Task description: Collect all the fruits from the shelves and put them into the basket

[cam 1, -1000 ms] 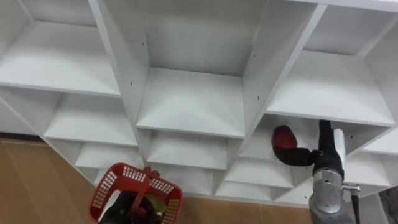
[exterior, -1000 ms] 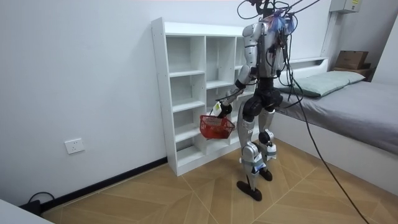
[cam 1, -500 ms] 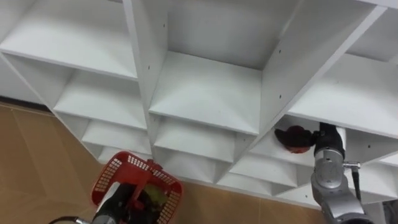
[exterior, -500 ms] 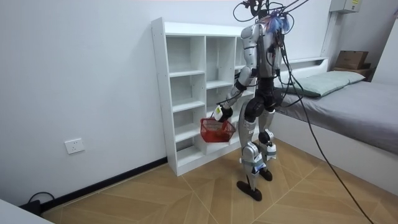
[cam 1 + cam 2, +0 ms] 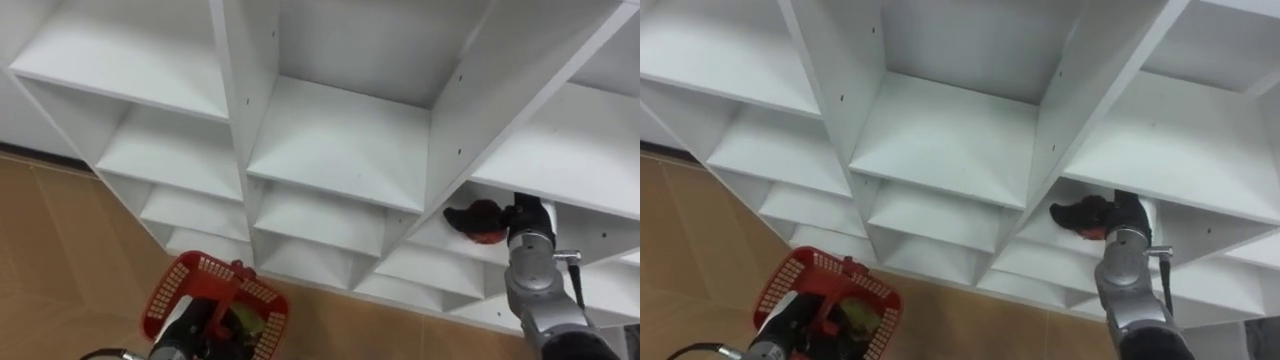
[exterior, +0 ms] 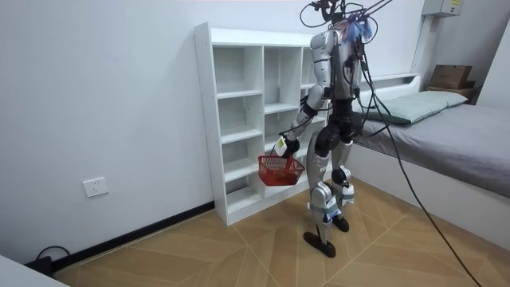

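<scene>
One white closet [image 5: 340, 140] over wood floor [image 5: 60, 240]; right hand [image 5: 522, 216] grips red fruit [image 5: 486, 226]; left hand [image 5: 200, 330] grips basket [image 5: 172, 292].

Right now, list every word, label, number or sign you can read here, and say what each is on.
None can be read.
White closet, red basket, red fruit: no print visible.
Yellow patch on the grey wall box, room view's top right: too small to read.
Cardboard box by the bed: any print too small to read.

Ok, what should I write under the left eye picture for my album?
Right hand grips a red fruit in the closet; left hand holds the basket by its handle.
</scene>
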